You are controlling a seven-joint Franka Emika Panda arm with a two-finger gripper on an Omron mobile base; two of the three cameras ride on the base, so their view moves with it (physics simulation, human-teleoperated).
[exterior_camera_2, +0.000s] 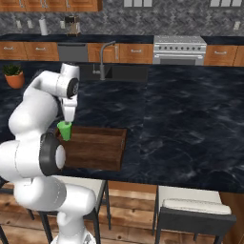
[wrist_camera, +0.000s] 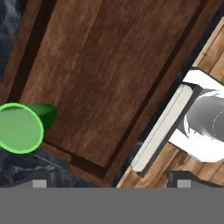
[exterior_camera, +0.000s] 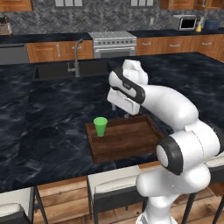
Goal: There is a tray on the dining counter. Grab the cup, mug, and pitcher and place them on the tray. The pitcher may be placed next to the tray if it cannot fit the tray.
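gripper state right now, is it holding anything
Gripper: open, holding nothing; the cup stands free on the tray.

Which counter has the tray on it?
The near island counter with the sink holds the tray; the other counter runs along the back wall.

bright green cup (exterior_camera: 100, 126), dark brown wooden tray (exterior_camera: 127, 142)

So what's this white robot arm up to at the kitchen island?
It's loading drinkware onto a wooden tray on the dining counter. A green cup stands upright in the tray's corner. The pincer hangs open over the tray, holding nothing, so the cup looks delivered; mug and pitcher remain.
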